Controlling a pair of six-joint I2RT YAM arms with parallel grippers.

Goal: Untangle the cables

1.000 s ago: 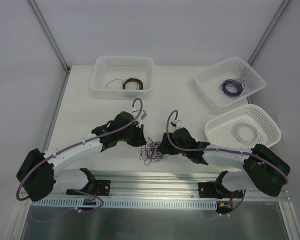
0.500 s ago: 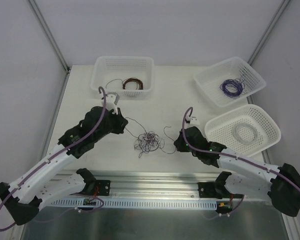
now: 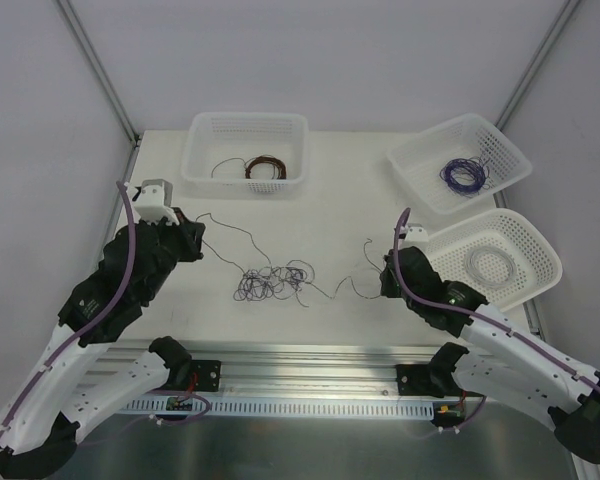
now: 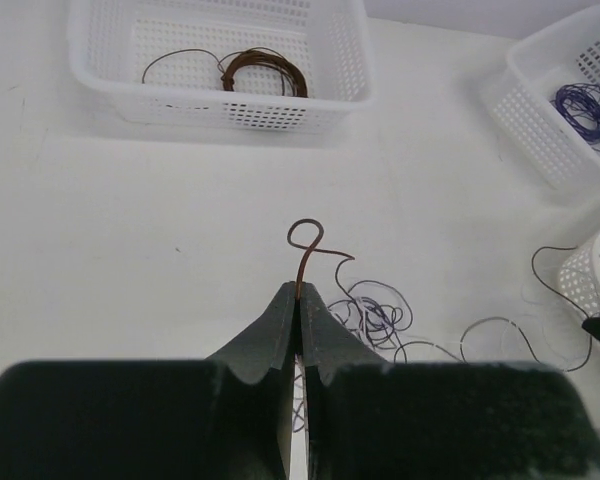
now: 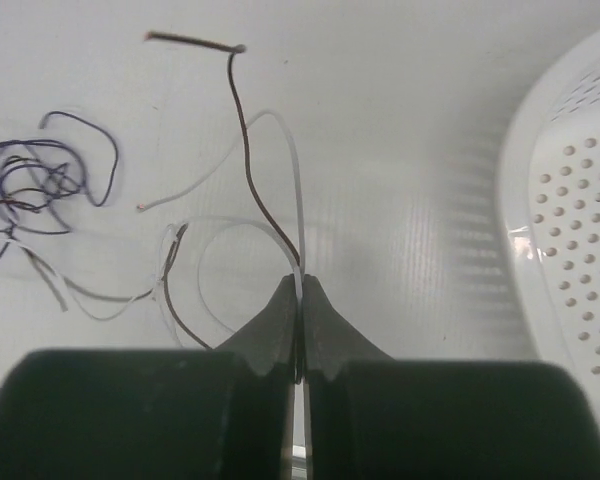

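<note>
Left gripper [image 4: 298,297] is pinched on a brown strand; right gripper [image 5: 298,288] is clamped on a dark strand and, it seems, a pale one. The cables [image 3: 270,281] sit mid-frame between them, strung left-to-right, nearer the left arm.

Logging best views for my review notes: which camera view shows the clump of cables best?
Top external: the whole clump of cables lies unobstructed on the table, strands trailing both ways. Left wrist shows it partly hidden behind the fingers; right wrist catches only its edge.
</note>
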